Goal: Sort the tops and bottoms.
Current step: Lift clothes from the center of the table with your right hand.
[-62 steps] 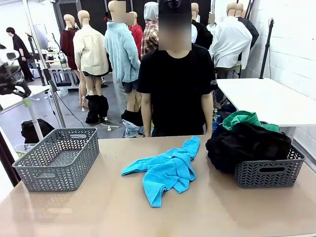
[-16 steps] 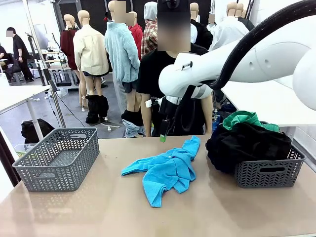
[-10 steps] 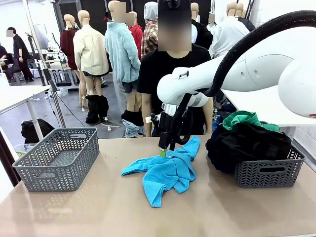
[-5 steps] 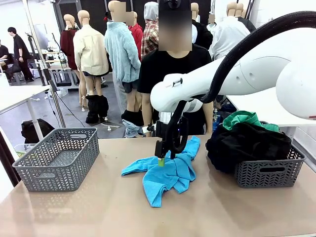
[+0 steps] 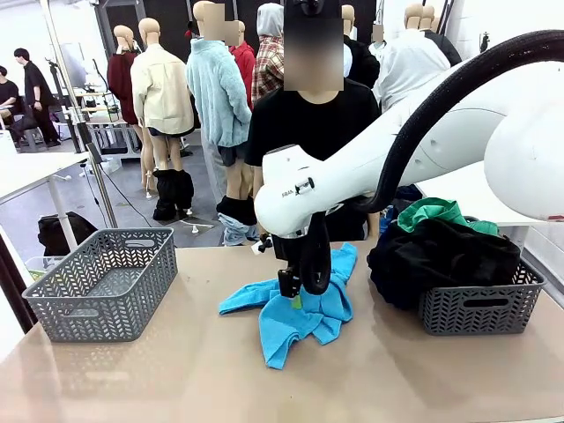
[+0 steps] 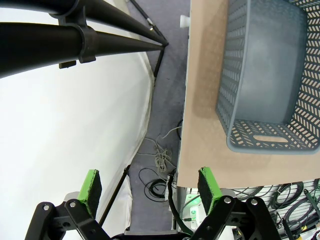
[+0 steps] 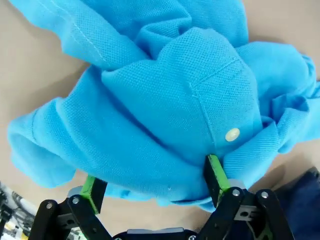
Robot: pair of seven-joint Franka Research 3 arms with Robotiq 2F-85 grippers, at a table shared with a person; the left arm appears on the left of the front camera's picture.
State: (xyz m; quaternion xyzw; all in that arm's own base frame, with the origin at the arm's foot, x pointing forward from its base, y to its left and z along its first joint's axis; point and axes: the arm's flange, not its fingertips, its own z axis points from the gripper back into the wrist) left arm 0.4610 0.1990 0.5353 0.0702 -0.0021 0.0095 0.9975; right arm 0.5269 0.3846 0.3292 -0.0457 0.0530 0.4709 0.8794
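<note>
Fingers (image 7: 214, 175) of your right gripper (image 7: 152, 186) spread, straddling the one blue shirt (image 5: 304, 308) mid-table; left gripper (image 6: 150, 187) spread too. Two baskets: left (image 5: 101, 282) empty, right (image 5: 480, 304) heaped.

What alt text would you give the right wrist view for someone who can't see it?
A crumpled bright blue shirt with a white button lies on a tan table, the right gripper pressed into it with jaws open, green pads straddling a fold.
</note>
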